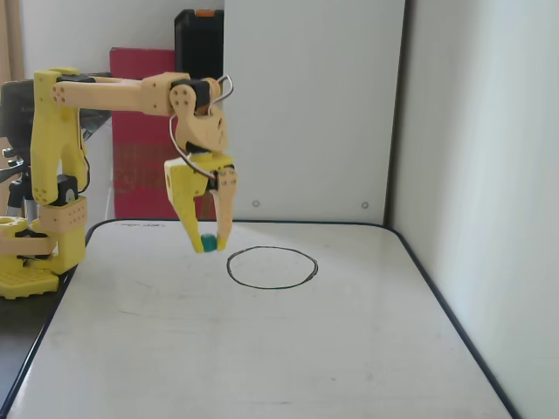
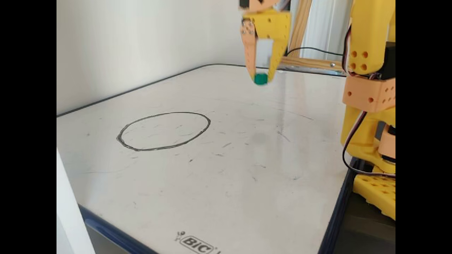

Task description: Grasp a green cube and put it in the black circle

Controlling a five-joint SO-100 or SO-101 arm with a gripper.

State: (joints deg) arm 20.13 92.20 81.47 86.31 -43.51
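Observation:
My yellow and orange gripper [image 1: 210,243] points down and is shut on a small green cube [image 1: 209,243], held between the fingertips well above the whiteboard. In the other fixed view the gripper [image 2: 261,78] holds the same cube [image 2: 260,79] in the air. The black circle [image 1: 272,266] is drawn on the whiteboard, to the right of the gripper in one fixed view and to the left and nearer the camera [image 2: 163,131] in the other. The circle holds nothing.
The whiteboard [image 2: 226,197] has a dark blue rim. The arm's yellow base [image 1: 31,253] stands at its left edge in one fixed view, at the right [image 2: 372,116] in the other. A white wall panel [image 1: 314,105] and a red box [image 1: 140,166] stand behind.

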